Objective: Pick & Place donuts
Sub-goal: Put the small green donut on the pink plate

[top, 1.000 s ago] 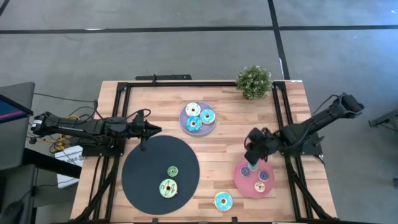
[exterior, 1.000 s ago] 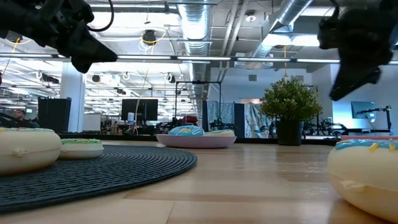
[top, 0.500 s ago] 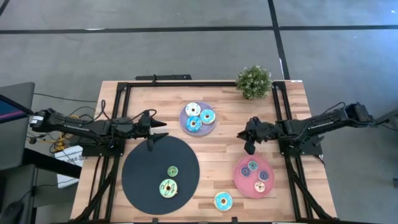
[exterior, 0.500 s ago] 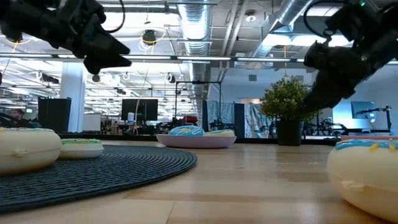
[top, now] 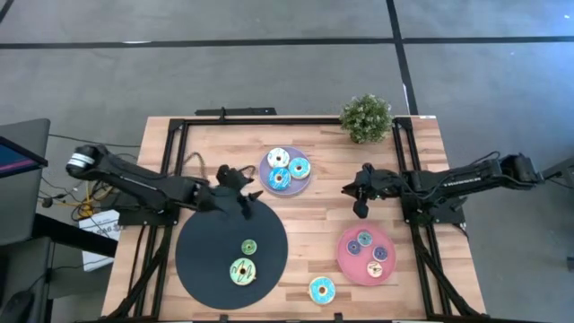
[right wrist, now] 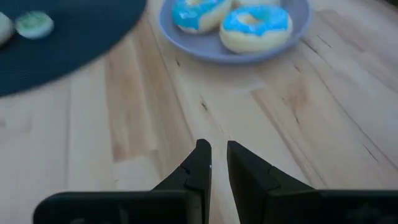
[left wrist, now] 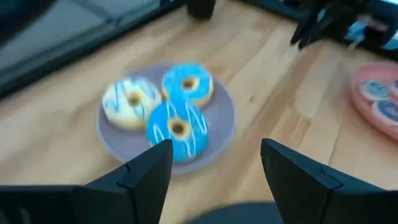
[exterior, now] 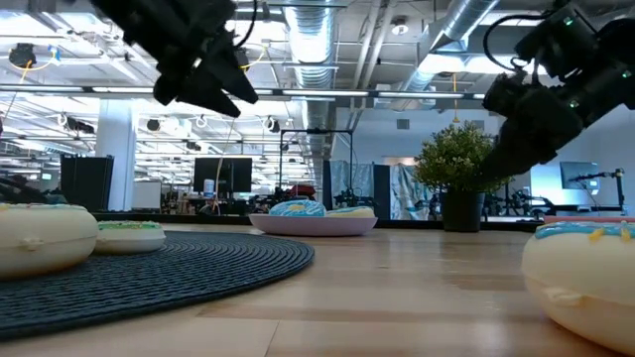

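Observation:
Three donuts, one white-and-blue (top: 278,159) and two blue (top: 299,167), lie on the lavender plate (top: 303,185). A small green donut (top: 248,246) and a larger green-and-cream one (top: 242,271) lie on the black plate (top: 206,251). Several small donuts (top: 365,239) lie on the pink plate (top: 359,269). One blue donut (top: 322,290) lies on the bare table near the front edge. My left gripper (top: 244,196) (left wrist: 214,149) is open and empty over the black plate's far edge, beside the lavender plate. My right gripper (top: 356,193) (right wrist: 219,149) is shut and empty above the bare wood, on the far side of the pink plate.
A small potted plant (top: 366,117) stands at the table's far right corner. A black frame (top: 269,121) runs along the table's edges. Bare wood (top: 323,215) lies between the three plates.
My left gripper has gone toward the table's right, from the black plate's far left edge toward the lavender plate. My right gripper has gone from over the pink plate toward the far edge, then stayed there.

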Action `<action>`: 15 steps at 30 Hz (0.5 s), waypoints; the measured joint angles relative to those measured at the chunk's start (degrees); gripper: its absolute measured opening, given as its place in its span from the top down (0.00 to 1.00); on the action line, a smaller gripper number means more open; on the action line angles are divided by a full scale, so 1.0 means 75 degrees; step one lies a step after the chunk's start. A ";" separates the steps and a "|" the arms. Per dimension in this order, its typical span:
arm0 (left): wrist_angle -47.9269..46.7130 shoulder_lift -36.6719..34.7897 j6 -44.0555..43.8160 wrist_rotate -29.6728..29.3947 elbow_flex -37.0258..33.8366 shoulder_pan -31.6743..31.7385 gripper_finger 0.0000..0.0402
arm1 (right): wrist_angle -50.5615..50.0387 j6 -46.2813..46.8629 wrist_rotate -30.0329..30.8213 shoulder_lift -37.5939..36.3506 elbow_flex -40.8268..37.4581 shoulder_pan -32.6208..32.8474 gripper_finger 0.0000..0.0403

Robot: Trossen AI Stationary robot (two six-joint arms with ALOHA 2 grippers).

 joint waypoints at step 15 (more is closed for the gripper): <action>-0.6217 0.3635 -0.5423 0.1782 0.4023 -0.0808 0.41 | -0.0694 -0.0817 -0.0425 0.0003 0.0000 -0.0951 0.90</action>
